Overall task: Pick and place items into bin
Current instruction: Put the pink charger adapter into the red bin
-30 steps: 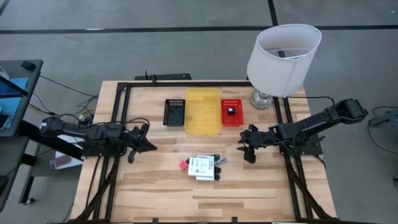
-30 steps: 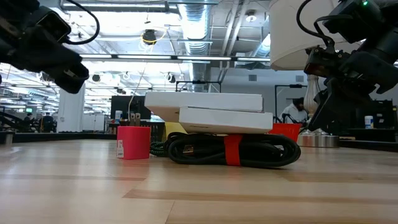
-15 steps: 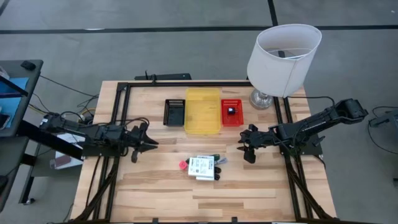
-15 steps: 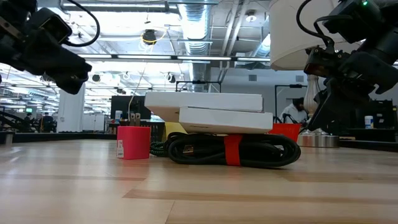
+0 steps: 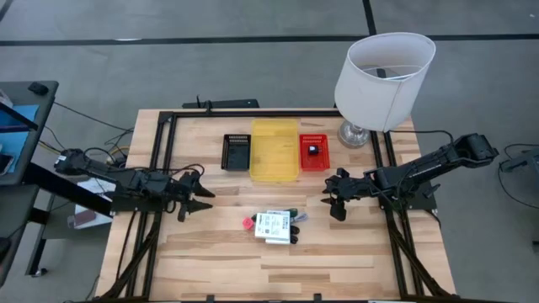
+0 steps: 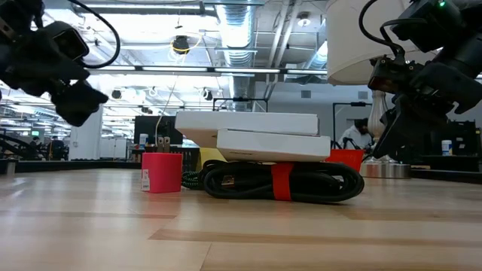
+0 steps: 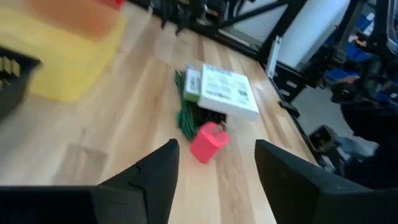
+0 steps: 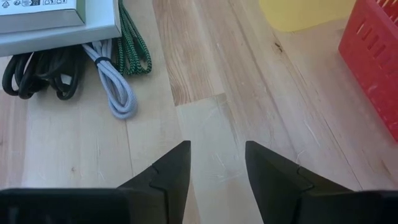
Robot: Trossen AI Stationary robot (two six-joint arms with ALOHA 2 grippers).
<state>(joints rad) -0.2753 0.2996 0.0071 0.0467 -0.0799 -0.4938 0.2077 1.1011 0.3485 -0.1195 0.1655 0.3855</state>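
Note:
The items lie in a pile near the table's middle: two stacked white labelled packs (image 5: pixel 274 225), a small red piece (image 7: pixel 208 142) at the pile's left, green cord (image 7: pixel 185 113), and black and grey cords (image 8: pixel 37 71) under the packs. A tiny black cube (image 5: pixel 313 150) sits in the red bin (image 5: pixel 313 152). My left gripper (image 5: pixel 202 199) hangs open left of the pile, pointing at it. My right gripper (image 5: pixel 331 203) hangs open right of the pile, slanting down over bare wood (image 8: pixel 214 124).
A black bin (image 5: pixel 237 151), a yellow bin (image 5: pixel 274 150) and the red bin stand side by side at the table's far middle. A white-shaded lamp (image 5: pixel 383 71) stands at the far right corner. Bare wood lies between each gripper and the pile.
My left gripper has opened its fingers from shut and rolled a little while staying left of the pile, its tip dipping slightly in the low view. My right gripper and the items have kept still.

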